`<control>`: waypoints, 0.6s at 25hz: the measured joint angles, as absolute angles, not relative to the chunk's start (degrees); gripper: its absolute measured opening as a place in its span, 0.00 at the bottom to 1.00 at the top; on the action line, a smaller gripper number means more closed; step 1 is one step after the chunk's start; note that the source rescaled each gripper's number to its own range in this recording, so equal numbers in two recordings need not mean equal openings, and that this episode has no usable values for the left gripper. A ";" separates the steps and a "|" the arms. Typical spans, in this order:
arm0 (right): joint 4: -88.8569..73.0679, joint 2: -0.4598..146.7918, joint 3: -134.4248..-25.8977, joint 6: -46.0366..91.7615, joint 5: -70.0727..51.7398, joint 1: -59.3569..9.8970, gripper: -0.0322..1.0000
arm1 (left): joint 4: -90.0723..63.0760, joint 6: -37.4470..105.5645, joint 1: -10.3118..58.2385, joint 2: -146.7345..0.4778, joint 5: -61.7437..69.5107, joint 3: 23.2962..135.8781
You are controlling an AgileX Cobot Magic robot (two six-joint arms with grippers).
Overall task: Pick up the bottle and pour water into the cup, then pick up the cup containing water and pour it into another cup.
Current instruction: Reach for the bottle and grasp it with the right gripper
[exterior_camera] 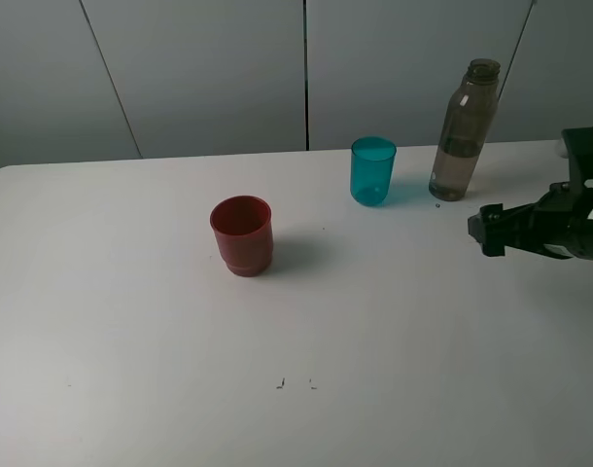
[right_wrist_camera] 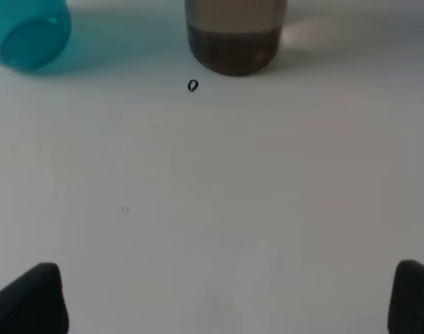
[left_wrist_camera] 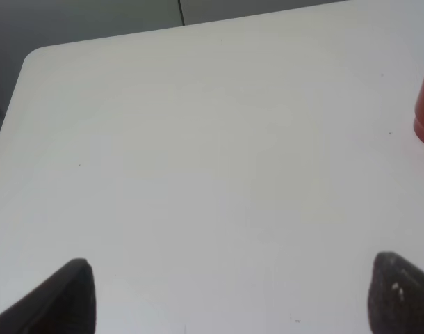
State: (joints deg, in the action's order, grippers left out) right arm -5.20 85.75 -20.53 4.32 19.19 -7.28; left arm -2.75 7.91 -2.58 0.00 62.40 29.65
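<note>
Though all three vessels are plastic, they differ plainly. The bottle (exterior_camera: 463, 131) is tall, slim and translucent, smoky grey-brown, narrowing at the shoulder to a short neck, with a darker band of liquid in its lower part. The cup (exterior_camera: 372, 170) is a small translucent teal tumbler with smooth tapered sides. Another cup (exterior_camera: 242, 235) is opaque red, a little wider, with a stepped, narrower base.

All three stand upright on the table (exterior_camera: 131, 321). The bottle is at the far right, the teal cup just beside it on its left and not touching it. The red cup is well apart from both, nearer the middle and closer to the camera.

The table is white, smooth and matte, with a rounded far-left corner. A tiny dark ring mark (exterior_camera: 437, 205) lies just in front of the bottle, and two faint specks (exterior_camera: 280, 384) sit near the front edge. Behind the table the wall (exterior_camera: 209, 68) is made of plain grey panels divided by thin dark seams.

The right hand (exterior_camera: 486, 232), black and blocky, reaches in from the right edge, near the bottle's front and apart from it. In its wrist view its fingers stand wide apart over bare table, released and holding nothing. The left hand (left_wrist_camera: 233, 299) shows only in its own wrist view. Its two dark fingertips are spread wide, likewise released, and the red cup's edge is off to one side.
</note>
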 joint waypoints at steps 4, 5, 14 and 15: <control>-2.20 90.61 -20.53 2.02 30.53 -7.28 1.00 | -2.75 7.91 -2.58 0.00 62.40 29.65; -2.06 92.27 -20.53 1.92 34.20 -7.28 1.00 | -2.75 7.91 -2.58 0.00 62.40 29.65; -1.79 104.91 -26.18 1.43 43.97 -5.92 1.00 | -2.75 7.91 -2.58 0.00 62.40 29.65; -1.47 105.82 -27.18 1.29 44.11 -5.46 1.00 | -2.75 7.91 -2.58 0.00 62.40 29.65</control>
